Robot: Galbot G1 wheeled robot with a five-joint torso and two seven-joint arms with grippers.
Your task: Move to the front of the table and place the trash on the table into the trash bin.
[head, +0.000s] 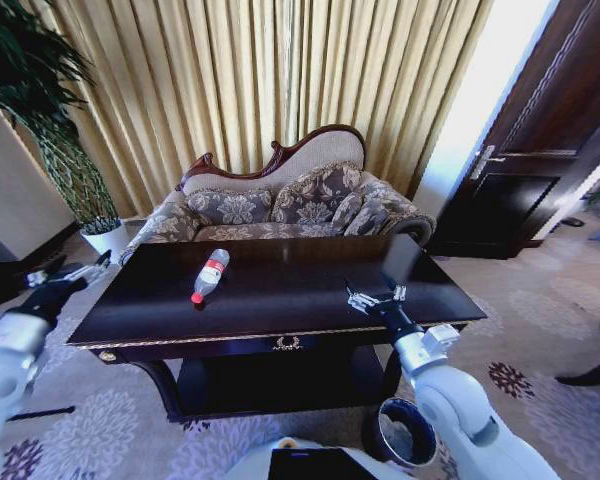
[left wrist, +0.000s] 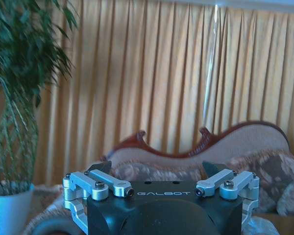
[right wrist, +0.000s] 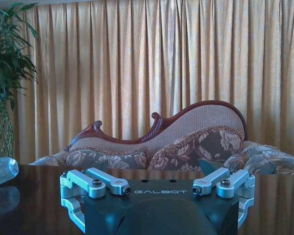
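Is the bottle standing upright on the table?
No, the bottle lies on its side on the table, red cap toward the front edge.

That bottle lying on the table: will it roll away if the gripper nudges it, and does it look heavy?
The bottle lies on its side on the glossy table, so a sideways nudge would probably roll it. It looks clear and empty, so likely light and easily squashed. The right gripper sits over the tabletop, well apart from it.
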